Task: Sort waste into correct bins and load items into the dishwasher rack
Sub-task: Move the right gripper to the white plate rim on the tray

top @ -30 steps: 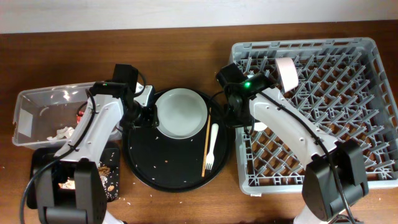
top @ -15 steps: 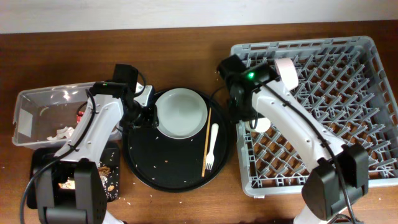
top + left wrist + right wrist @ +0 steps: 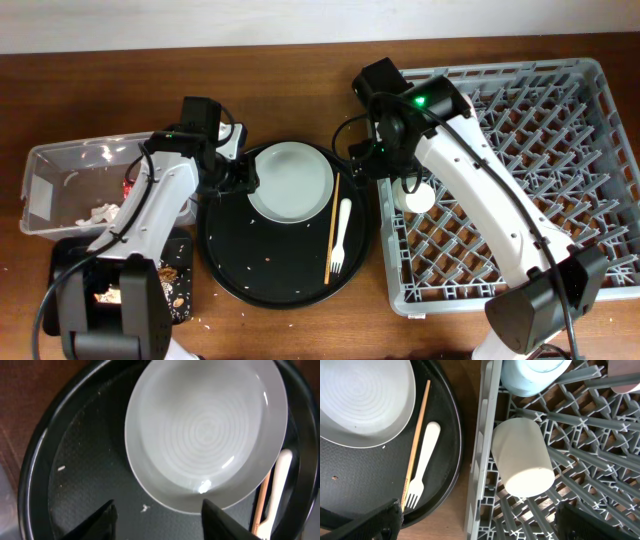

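The cream cup (image 3: 522, 457) lies on its side in the grey dishwasher rack (image 3: 530, 180), at its left wall (image 3: 481, 455). My right gripper (image 3: 487, 522) hangs open above it, holding nothing. A light blue cup (image 3: 535, 374) and a pinkish bowl (image 3: 626, 372) stand further in. The pale plate (image 3: 290, 180) rests on the round black tray (image 3: 260, 265), with a chopstick (image 3: 333, 222) and a white fork (image 3: 340, 235) to its right. My left gripper (image 3: 159, 510) is open at the plate's (image 3: 205, 435) near rim, its fingertips (image 3: 107, 510) low over the tray.
A clear tub (image 3: 45, 165) at the far left holds white tissue (image 3: 100, 212) and a red wrapper (image 3: 128, 185). In front of it a shallow black rectangular tray (image 3: 170, 285) carries food scraps. Crumbs dot the round tray.
My right gripper has opened, let go of the cream cup in the rack and risen away from it. My left gripper has opened wider and edged toward the plate.
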### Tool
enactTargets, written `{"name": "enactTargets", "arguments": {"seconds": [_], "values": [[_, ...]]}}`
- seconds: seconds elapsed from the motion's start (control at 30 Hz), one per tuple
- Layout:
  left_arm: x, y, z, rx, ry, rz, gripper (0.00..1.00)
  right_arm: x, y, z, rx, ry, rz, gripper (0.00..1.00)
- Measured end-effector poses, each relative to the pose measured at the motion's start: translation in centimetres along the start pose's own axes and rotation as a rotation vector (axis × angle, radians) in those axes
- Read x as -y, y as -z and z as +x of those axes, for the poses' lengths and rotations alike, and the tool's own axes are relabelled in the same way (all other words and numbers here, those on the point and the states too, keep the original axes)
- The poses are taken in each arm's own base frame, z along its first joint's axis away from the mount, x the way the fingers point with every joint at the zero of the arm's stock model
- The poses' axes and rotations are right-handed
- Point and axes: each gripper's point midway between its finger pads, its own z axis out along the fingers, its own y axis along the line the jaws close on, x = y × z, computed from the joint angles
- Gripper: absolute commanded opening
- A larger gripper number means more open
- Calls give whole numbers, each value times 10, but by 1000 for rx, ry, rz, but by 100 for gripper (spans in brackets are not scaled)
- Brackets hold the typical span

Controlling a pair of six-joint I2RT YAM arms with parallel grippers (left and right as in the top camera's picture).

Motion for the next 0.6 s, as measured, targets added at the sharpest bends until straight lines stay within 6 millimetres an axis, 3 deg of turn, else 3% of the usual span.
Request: {"name": "enactTargets", "arguments": {"seconds": [0.03,0.1,0.13,0.2,0.23,0.4,0.5,0.6], "values": [[0,-3,-3,7,1,0,99,0,0,1,-3,0,1,99],[-3,-13,-5,-1,7,0,99,1,0,2,-10,1,2,99],[-5,-21,-3,-18,10,-2,93,0,0,3,-12,1,0,99],[-6,-27,-1,-32,18,-3,64,0,0,3,-12,1,0,99],[-7,-30,-1,-36,20,-4,58,0,0,3,-12,1,0,99],[-6,-59,3,-77,13,-3,56,0,0,3,-14,1,0,99],[3,-76,7,-102,-14,-1,46,0,0,3,-14,1,0,99],[5,-80,9,-108,-17,-2,40,0,0,3,-14,1,0,99]]}}
